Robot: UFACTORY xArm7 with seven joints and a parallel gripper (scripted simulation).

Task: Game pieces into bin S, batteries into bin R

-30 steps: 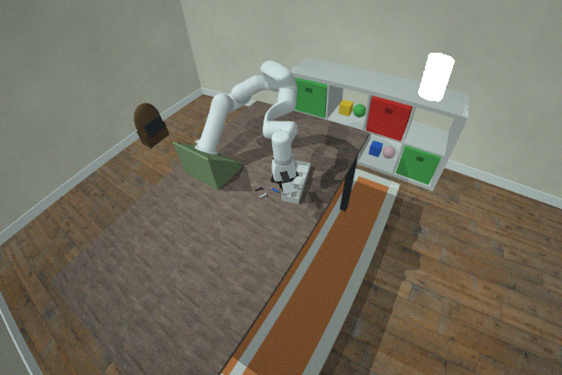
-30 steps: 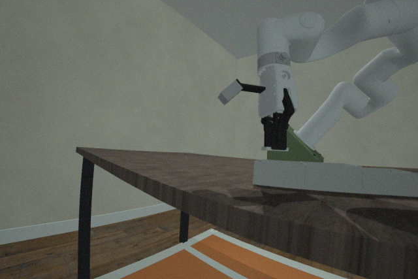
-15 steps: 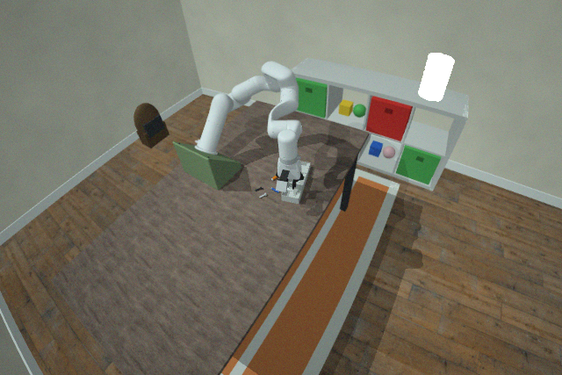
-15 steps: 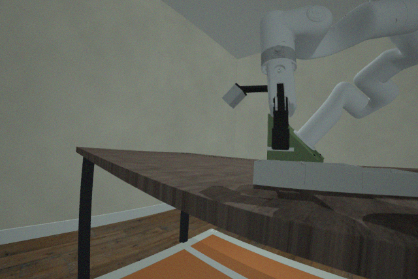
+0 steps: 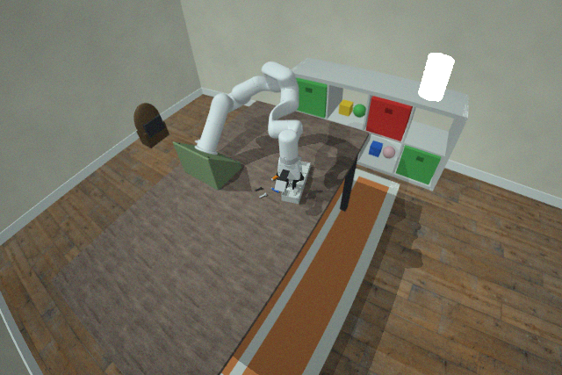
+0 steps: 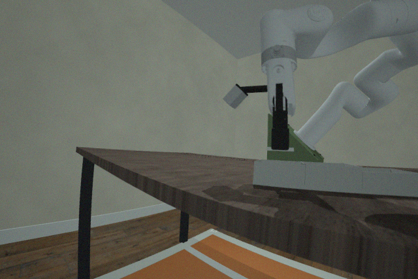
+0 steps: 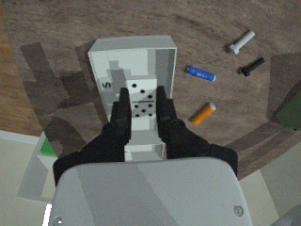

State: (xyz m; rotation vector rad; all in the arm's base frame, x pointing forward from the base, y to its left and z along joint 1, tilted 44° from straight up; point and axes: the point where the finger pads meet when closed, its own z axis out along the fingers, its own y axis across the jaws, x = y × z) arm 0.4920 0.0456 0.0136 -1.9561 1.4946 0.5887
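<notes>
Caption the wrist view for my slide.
Claw holding a white domino above an open bin compartment; blue battery, orange battery and two bolts on the table.

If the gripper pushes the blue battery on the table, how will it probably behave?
The blue battery looks like a smooth cylinder lying on its side, so it would probably roll if pushed across its length. It seems stiff and small, likely slippery between fingers. Bare wood surrounds it, so little would stop it.

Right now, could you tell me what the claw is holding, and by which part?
The claw holds a white domino with black pips, pinched across its two long side edges, above a white bin.
</notes>
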